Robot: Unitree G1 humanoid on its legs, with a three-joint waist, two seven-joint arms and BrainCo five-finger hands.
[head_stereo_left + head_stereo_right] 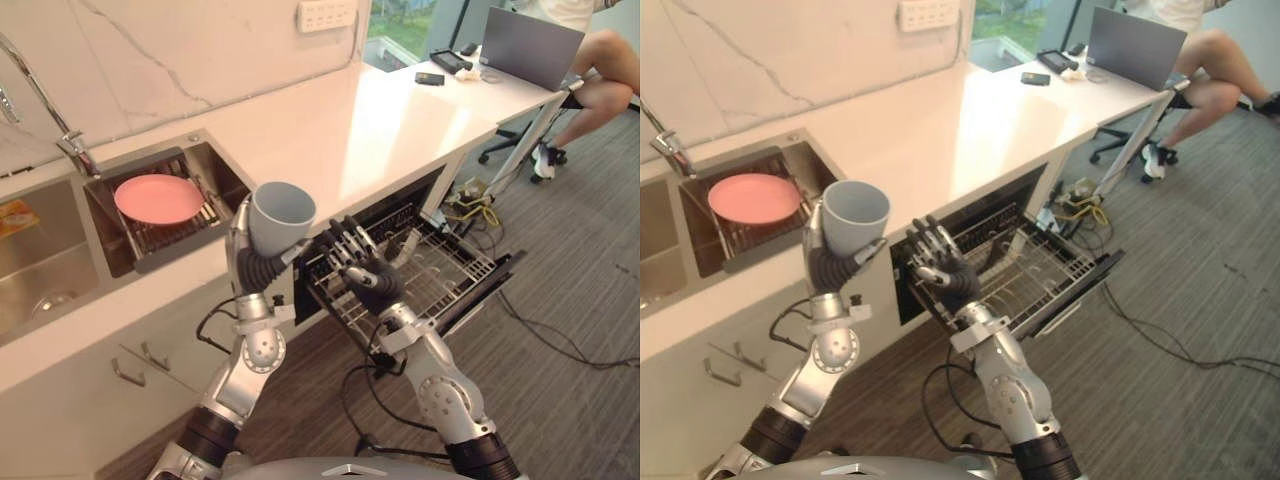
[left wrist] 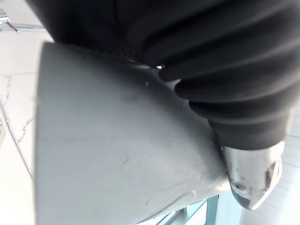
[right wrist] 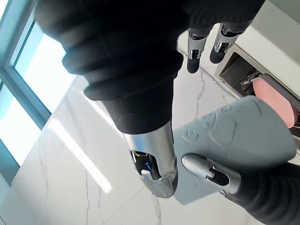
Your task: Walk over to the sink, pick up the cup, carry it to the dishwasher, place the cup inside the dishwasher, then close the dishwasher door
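Cup point(image 1: 283, 212) base hidden in left hand point(image 1: 262, 267)

Cup point(image 1: 282, 215) up in the left hand point(image 1: 258, 265), before the counter point(image 1: 350, 130) edge, sink point(image 1: 40, 270) to its left. Right hand point(image 1: 365, 268) just right of it, over the pulled-out dishwasher rack point(image 1: 440, 265). Plate point(image 1: 158, 198) lies in the drainer basin, faucet point(image 1: 60, 130) behind. Laptop point(image 1: 530, 45) at the counter's far end.

head pair looks down, sharing cup point(image 1: 282, 218); wrist cams close on it.
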